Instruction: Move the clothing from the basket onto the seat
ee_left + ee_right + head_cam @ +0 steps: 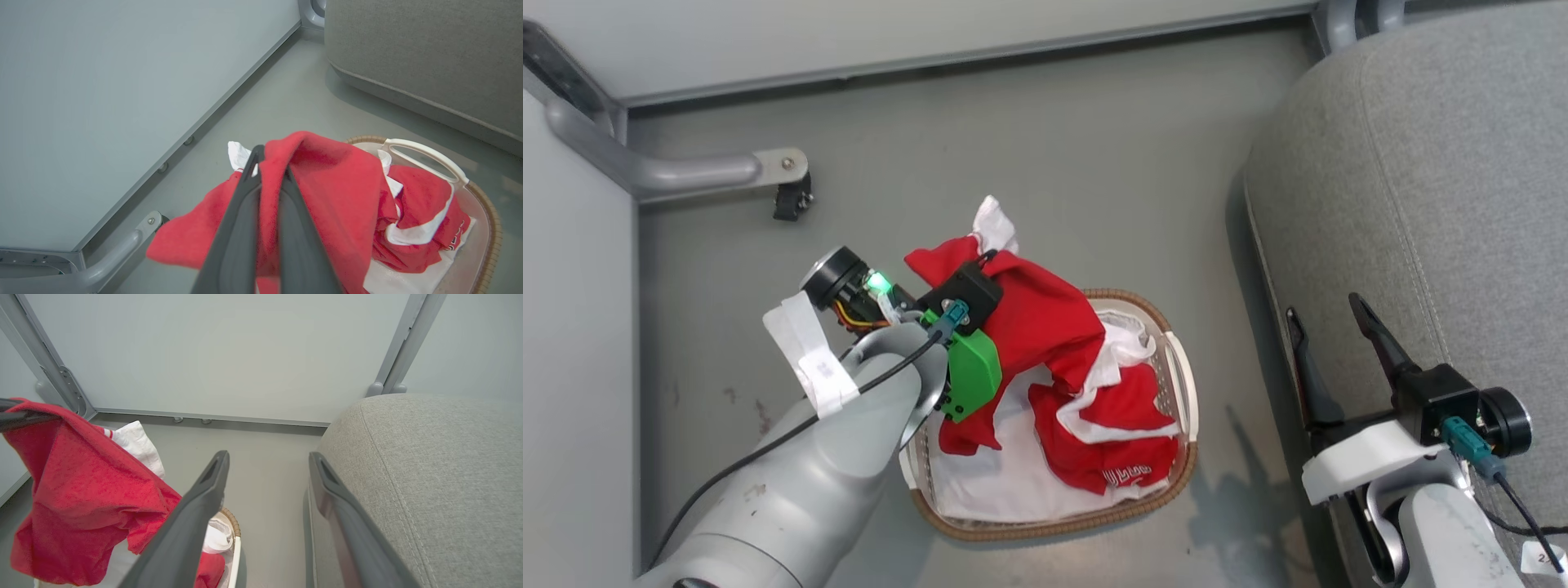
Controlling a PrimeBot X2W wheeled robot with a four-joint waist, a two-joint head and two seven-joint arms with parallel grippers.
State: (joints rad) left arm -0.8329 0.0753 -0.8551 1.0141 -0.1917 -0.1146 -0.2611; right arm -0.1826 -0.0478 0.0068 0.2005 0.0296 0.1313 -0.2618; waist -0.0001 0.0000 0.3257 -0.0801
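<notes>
My left gripper is shut on a red garment and holds it up above the basket; the cloth is pinched between the fingers. In the right wrist view the same red garment hangs at the left. A second red garment with white trim and white lettering lies in the basket on the white liner. My right gripper stands open at the left edge of the grey seat, its fingers spread with nothing between them.
The basket stands on a grey floor bounded by pale wall panels. A grey metal frame foot juts out at the left. The seat's side rises just right of the basket.
</notes>
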